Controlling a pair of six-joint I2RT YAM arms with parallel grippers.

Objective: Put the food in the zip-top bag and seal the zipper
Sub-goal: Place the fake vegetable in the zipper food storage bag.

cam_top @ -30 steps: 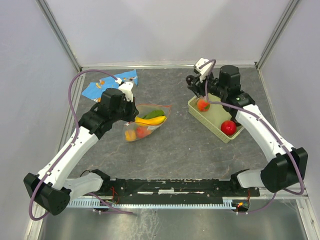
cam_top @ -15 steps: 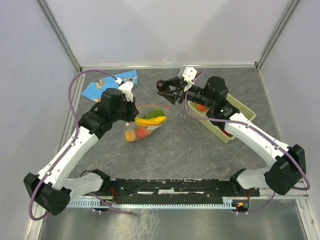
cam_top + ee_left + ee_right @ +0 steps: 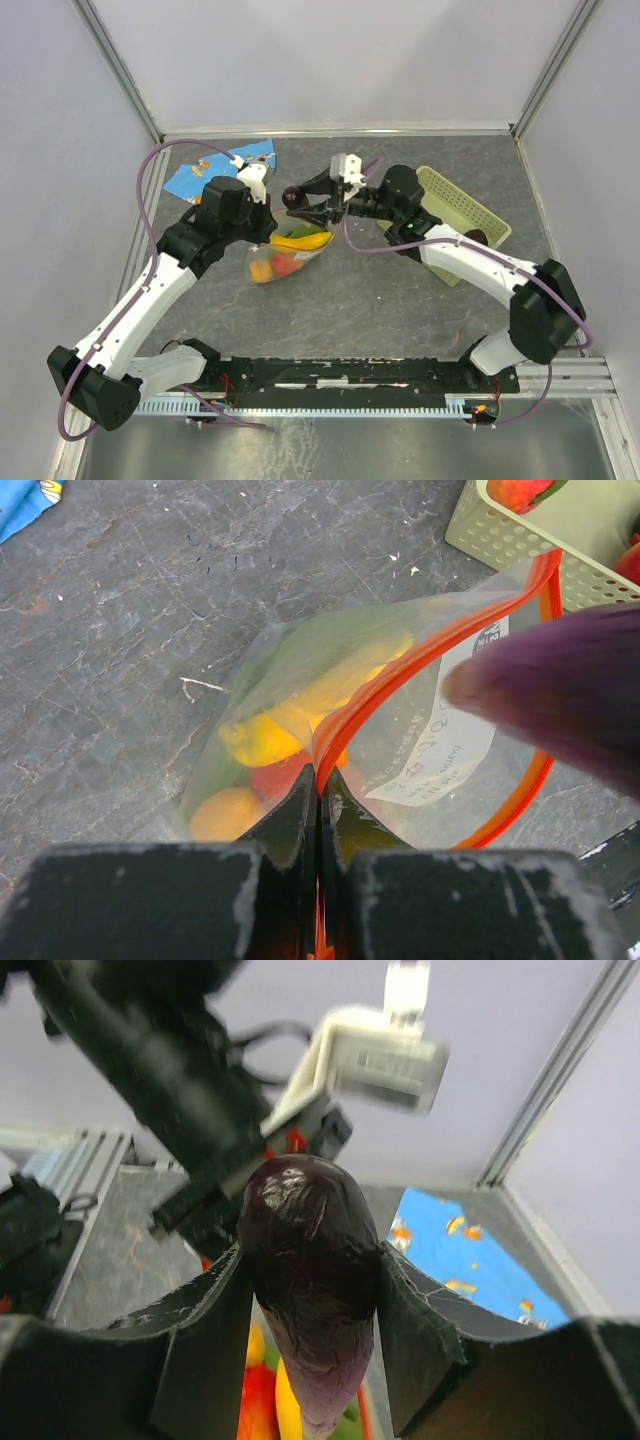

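Note:
The clear zip-top bag point(image 3: 288, 250) lies mid-table with a yellow banana point(image 3: 302, 240), a green leaf point(image 3: 312, 227), a red fruit point(image 3: 284, 263) and an orange fruit point(image 3: 262, 270) inside. My left gripper point(image 3: 268, 222) is shut on the bag's red-orange zipper point(image 3: 430, 655) and holds the mouth open. My right gripper point(image 3: 303, 200) is shut on the dark purple eggplant point(image 3: 292, 196) and holds it just above the bag's mouth. The eggplant also shows in the left wrist view point(image 3: 560, 685) and in the right wrist view point(image 3: 308, 1280).
A pale green basket point(image 3: 460, 205) stands at the right; in the left wrist view it point(image 3: 500, 535) holds a peach-red fruit point(image 3: 520, 490). A blue cloth with orange prints point(image 3: 205, 170) lies at the back left.
My right arm has swung left from the basket with the eggplant, from the back right to just above the bag's mouth. The left arm and the bag have not moved.

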